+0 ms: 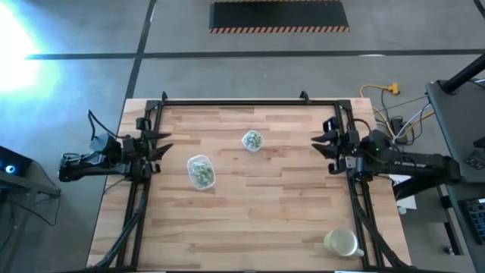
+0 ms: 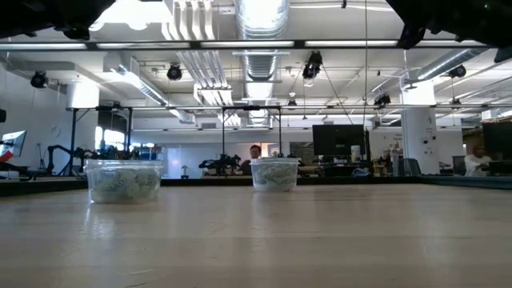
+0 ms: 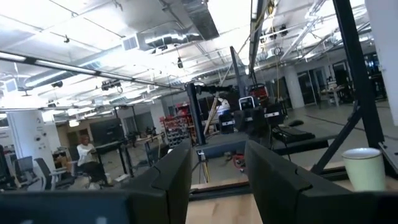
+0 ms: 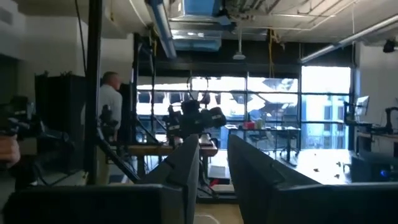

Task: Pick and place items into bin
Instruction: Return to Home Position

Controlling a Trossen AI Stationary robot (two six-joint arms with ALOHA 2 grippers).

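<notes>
Two clear containers stand on the wooden table, and each holds pale green-and-white items. One is a squarish tub [image 1: 201, 172] [image 2: 124, 180] left of the middle. The other is a smaller tub [image 1: 252, 141] [image 2: 274, 174] farther back. Which of the two is the bin I cannot tell. My left gripper [image 1: 167, 145] [image 3: 217, 171] hangs open above the table's left edge and points toward the middle, with nothing between its fingers. My right gripper [image 1: 315, 144] [image 4: 213, 163] is at the right edge and faces the middle. It is open by a narrow gap with nothing in it.
A pale cup [image 1: 341, 243] [image 3: 364, 168] stands near the table's near right corner. A black frame [image 1: 250, 102] runs along the far edge and down both sides. Bare wood lies between the tubs and the near edge. People sit or stand in the room beyond the table.
</notes>
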